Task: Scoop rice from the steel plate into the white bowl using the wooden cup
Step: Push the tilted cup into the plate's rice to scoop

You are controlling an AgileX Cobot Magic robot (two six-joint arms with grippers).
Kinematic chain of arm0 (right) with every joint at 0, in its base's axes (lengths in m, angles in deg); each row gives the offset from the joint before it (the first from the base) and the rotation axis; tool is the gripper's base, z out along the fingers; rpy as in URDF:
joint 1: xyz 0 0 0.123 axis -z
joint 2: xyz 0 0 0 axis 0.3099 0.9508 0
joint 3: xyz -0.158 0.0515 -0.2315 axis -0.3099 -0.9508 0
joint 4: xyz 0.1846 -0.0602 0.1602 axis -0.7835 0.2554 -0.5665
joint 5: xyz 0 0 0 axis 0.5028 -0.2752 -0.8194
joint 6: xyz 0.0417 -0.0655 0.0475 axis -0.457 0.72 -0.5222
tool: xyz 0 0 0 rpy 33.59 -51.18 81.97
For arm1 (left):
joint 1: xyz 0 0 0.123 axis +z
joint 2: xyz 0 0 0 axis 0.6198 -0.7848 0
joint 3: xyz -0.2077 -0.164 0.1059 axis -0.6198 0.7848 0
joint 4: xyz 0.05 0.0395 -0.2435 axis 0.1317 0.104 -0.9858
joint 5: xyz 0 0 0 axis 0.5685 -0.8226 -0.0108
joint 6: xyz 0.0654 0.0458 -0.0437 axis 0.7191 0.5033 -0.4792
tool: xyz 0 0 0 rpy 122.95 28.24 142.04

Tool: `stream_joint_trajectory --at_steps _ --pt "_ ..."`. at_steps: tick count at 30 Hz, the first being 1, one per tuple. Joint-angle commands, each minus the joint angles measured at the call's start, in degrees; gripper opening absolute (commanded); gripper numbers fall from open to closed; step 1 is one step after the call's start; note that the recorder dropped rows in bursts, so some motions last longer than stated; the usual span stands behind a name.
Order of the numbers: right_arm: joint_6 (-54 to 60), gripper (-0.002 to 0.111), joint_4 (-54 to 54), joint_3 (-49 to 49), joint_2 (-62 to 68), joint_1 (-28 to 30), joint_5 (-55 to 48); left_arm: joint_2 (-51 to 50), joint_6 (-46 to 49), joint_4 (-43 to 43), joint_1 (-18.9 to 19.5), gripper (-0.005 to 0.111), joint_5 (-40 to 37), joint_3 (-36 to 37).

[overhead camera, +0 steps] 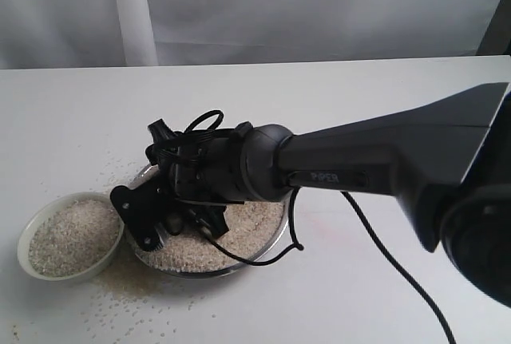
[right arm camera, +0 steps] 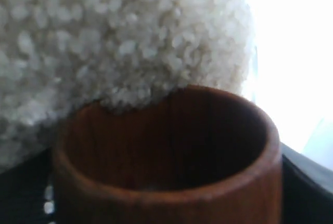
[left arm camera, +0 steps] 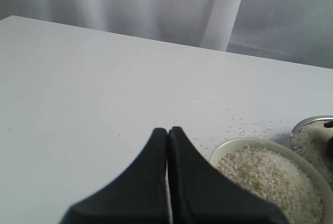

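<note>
Reaching across from its own side, the right gripper point(overhead camera: 168, 223) hung low over the steel plate point(overhead camera: 247, 262), angled down so that its tip sat among the rice point(overhead camera: 255, 220) directly under it. Its jaws stood wide and were clamped on the wooden cup point(right arm camera: 166, 200), which sat between them with its mouth pointing forward. In the right wrist view the cup's far rim pressed against the face of the heap, while the dark inside looked nearly empty. That pose suited a scoop: judged from the tilt, a push ahead would drive grains over the lip, and a roll upward would keep them in.

The white bowl point(overhead camera: 22, 242) stood just past the gripper's tip, beside the plate and already well filled with rice. Keeping it that near made the carry short, which mattered because loose grains point(overhead camera: 120, 304) lay on the counter point(overhead camera: 359, 96) around both dishes, a sign that spills came easily.

The left gripper point(left arm camera: 167, 133) held nothing, its fingers pressed together. It stayed above bare counter with the bowl near and ahead of it, off to one side, probably parked there to leave the plate free for the other arm. The scoop itself looked begun but not yet filled.
</note>
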Motion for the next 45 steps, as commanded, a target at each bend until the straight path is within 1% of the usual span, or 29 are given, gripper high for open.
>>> stream_joint_trajectory --at_steps 1,6,22,26,34,45 --pt "0.2 0.000 -2.7 -0.1 -0.2 -0.7 1.2 0.0 -0.1 -0.3 -0.4 0.000 0.3 -0.1" --pt "0.2 0.000 -5.1 -0.1 -0.2 -0.7 1.3 0.0 -0.1 -0.3 -0.4 0.000 0.3 -0.1" --pt "0.2 0.000 -17.5 -0.1 -0.3 -0.6 2.6 0.0 -0.1 -0.3 -0.4 0.000 0.3 -0.1" --pt "0.0 0.000 -20.9 -0.1 -0.3 0.1 4.2 0.0 -0.1 -0.3 -0.4 0.000 0.3 -0.1" --pt "0.0 0.000 -25.2 -0.1 -0.3 1.8 4.2 0.0 -0.1 -0.3 -0.4 0.000 0.3 -0.1" --pt "0.0 0.000 -35.6 -0.1 -0.3 3.4 5.7 0.0 -0.1 -0.3 -0.4 0.000 0.3 -0.1"
